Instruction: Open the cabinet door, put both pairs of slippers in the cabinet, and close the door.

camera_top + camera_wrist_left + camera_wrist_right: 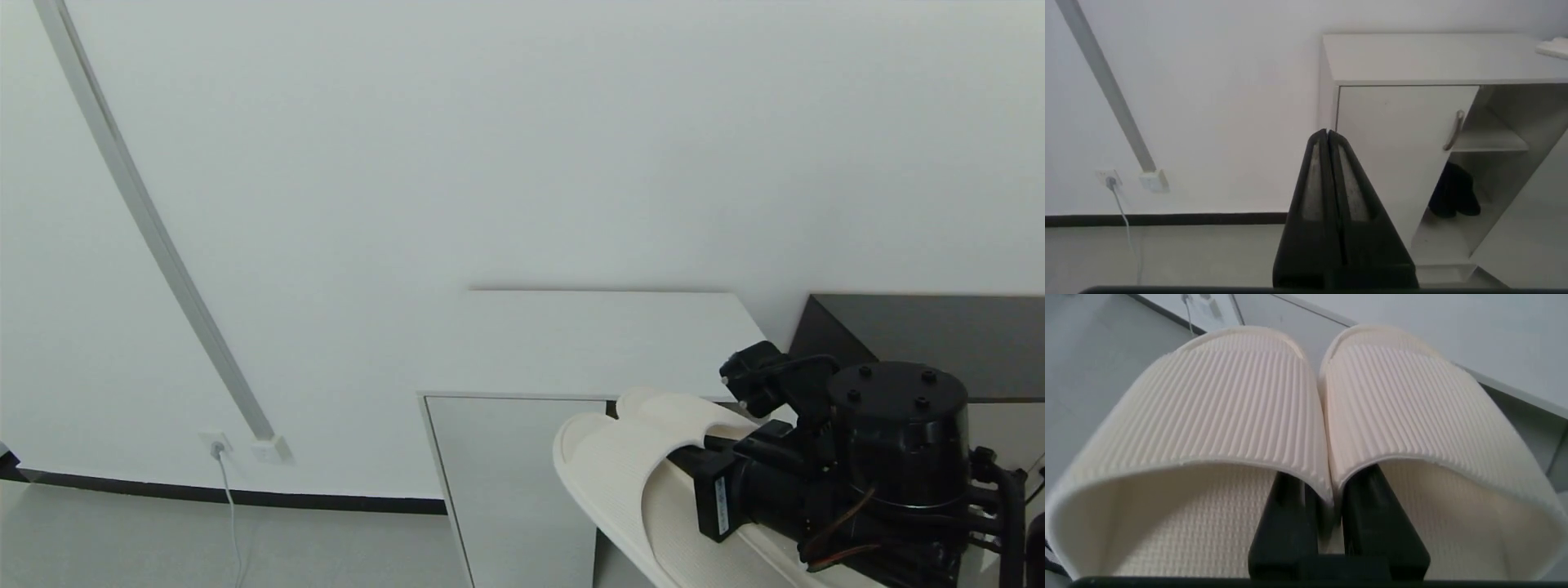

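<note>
Your right tool (1327, 506) is clamped on a pair of cream slippers (620, 482). Its two black fingers (1282, 531) poke in under the straps and squeeze the slippers side by side. You can see them at the lower right of the head view, held up in the air, just in front of the white cabinet (604, 343).

Your left tool (1328, 140) is pressed together with nothing in it, low in the middle of the left wrist view. In that view the door (1396, 155) with its handle sits flat across the front of the cabinet. At the right you can look inside at a shelf (1490, 145) and some dark shoes (1458, 192) under it.

This pair is not in the cabinet yet — it has to go in, then the other pair, and then you shut the door.
</note>
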Controlling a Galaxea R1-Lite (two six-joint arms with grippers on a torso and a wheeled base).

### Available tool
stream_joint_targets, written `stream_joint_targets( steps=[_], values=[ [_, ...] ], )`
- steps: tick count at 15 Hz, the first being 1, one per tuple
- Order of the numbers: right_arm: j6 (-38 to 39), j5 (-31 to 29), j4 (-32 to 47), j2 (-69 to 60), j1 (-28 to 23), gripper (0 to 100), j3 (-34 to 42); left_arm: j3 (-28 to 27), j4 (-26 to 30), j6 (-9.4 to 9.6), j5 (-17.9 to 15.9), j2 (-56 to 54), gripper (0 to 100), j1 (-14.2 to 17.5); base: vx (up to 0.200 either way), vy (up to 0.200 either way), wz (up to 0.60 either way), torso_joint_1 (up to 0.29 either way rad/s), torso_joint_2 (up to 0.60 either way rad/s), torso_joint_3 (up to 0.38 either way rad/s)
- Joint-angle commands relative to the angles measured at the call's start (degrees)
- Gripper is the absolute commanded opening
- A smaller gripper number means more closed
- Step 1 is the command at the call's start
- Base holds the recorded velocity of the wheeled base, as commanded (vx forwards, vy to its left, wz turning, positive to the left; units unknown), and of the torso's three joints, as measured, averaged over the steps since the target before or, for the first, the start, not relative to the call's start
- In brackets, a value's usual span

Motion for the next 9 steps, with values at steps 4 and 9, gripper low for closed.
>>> stream_joint_targets(
  steps=[4, 9],
  values=[
    [-0.04, -0.06, 0.02, 0.29, 0.03, 0, 0.12, 0.0, -0.01, 0.02, 0.0, 0.07, 0, 0.01, 0.0, -0.2, 0.0, 0.004, 0.0, 0.0],
    [-0.04, -0.06, 0.11, 0.38, 0.03, 0, 0.12, 0.0, -0.01, 0.02, 0.09, 0.07, 0, 0.01, 0.0, -0.08, 0.0, -0.001, 0.0, -0.001]
  ],
)
